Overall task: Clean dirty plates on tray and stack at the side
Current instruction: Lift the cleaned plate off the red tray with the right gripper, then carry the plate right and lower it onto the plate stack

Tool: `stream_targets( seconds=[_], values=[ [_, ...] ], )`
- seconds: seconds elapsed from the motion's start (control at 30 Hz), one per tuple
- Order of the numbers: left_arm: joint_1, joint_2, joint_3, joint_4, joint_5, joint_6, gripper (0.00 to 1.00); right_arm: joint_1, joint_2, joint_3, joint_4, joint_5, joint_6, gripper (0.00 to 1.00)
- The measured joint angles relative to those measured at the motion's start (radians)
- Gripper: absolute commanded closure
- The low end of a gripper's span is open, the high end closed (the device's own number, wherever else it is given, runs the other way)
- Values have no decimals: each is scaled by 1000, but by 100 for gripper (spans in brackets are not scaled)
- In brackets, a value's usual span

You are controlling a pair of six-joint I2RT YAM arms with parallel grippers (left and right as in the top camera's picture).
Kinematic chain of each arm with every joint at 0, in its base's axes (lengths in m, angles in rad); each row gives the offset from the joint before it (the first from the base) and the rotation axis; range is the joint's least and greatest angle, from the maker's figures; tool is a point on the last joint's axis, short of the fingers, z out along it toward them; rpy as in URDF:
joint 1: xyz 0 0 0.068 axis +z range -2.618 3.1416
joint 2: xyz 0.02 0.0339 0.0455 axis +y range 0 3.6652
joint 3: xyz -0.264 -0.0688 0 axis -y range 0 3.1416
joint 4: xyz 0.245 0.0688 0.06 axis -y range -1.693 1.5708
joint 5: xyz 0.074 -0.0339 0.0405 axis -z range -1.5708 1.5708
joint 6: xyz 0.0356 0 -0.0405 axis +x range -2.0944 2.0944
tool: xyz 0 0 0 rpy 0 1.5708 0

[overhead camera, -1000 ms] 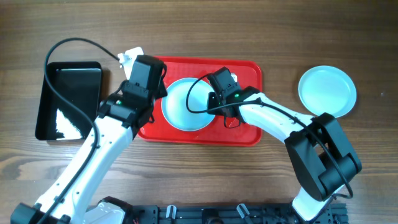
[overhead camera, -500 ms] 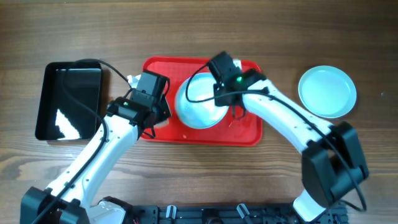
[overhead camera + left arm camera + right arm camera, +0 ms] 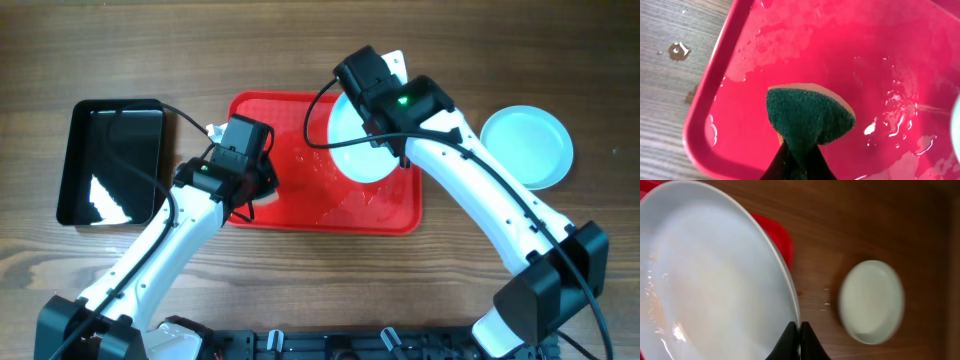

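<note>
Wood counter (image 3: 300, 50) under both arms. Right gripper (image 3: 799, 329) clamped on rim of plate (image 3: 715, 280); plate tilted, over right end of tray (image 3: 300, 205). Second plate (image 3: 527, 147) flat on counter, right of tray, apart from it. Left gripper (image 3: 795, 155) pinching green sponge (image 3: 807, 117) over wet tray floor, near left rim. Black tray (image 3: 110, 165) far left.
</note>
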Motion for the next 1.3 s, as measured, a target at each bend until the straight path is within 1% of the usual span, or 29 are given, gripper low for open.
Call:
stream_targets(
  seconds=[0.1, 0.27, 0.43, 0.57, 0.73, 0.87, 1.1, 1.3],
  values=[
    [0, 10, -20, 26, 2, 0, 96, 47, 0, 0, -17, 132, -22, 96],
    [0, 51, -32, 48, 2, 0, 96, 161, 0, 0, 2, 351, -83, 96],
    [0, 64, -35, 64, 2, 0, 96, 252, 0, 0, 84, 545, -186, 96],
    [0, 64, -35, 68, 2, 0, 96, 303, 0, 0, 190, 661, -293, 96],
    [0, 64, -35, 68, 2, 0, 96, 338, 0, 0, 298, 730, -409, 96],
    [0, 64, -35, 68, 2, 0, 96, 346, 0, 0, 315, 754, -465, 96],
    [0, 64, -35, 68, 2, 1, 96, 346, 0, 0, 315, 761, -478, 96],
    [0, 64, -35, 71, 2, 1, 96, 344, 0, 0, 280, 714, -425, 96]
  ],
)
